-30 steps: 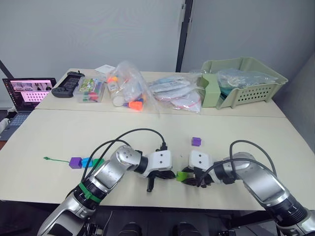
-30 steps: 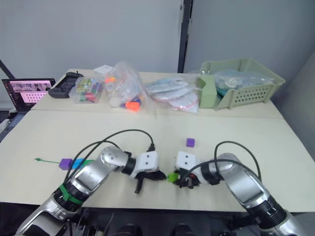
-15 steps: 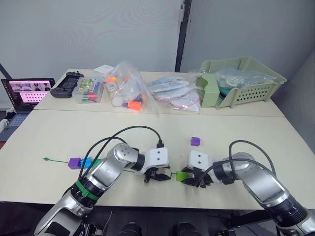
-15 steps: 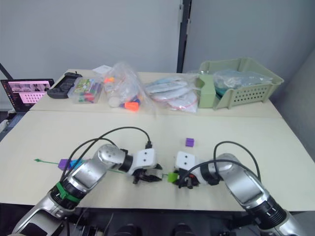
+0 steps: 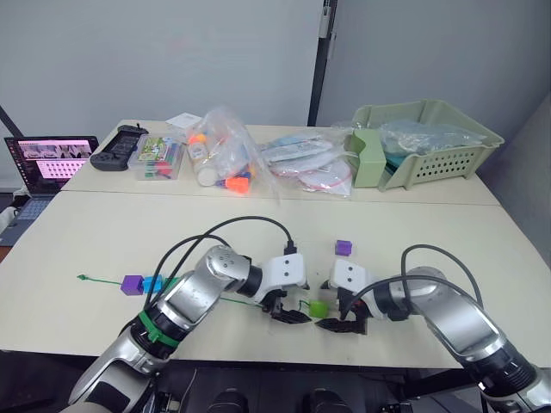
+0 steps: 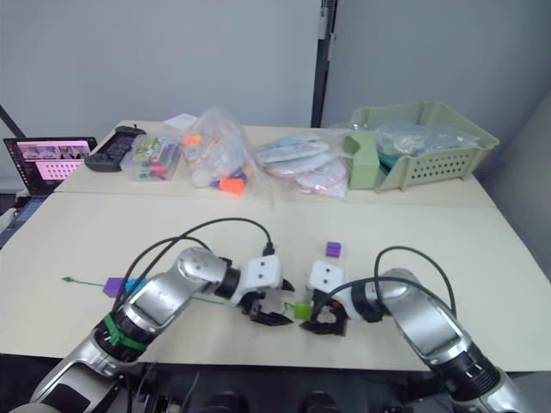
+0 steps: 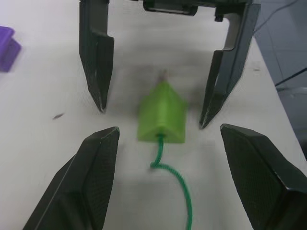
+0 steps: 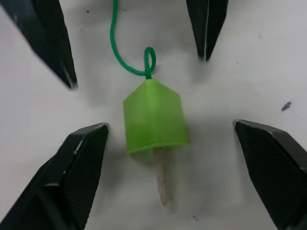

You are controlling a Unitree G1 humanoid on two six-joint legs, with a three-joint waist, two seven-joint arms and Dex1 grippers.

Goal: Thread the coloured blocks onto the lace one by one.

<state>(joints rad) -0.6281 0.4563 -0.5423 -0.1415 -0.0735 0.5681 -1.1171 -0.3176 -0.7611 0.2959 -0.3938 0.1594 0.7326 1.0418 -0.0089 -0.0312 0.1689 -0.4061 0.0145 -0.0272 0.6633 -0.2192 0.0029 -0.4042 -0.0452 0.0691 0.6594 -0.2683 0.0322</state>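
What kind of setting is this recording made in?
Probably an office or lab room: plain pale tables against grey wall panels, an open laptop at the table's edge, and a green plastic basket and bagged toys set out as supplies.

Lime green block: small plastic triangular prism, lying on the bench near its front edge, untouched, tilted with one edge upward. The lace passes through it.

Lace: thin green cord entering one face of the lime block with a small loop; stiff pale tip projects from the opposite face. The far end trails off toward the left.

Purple block and blue block: side by side on the cord near its left end.

Second purple block: loose, apart, farther back.
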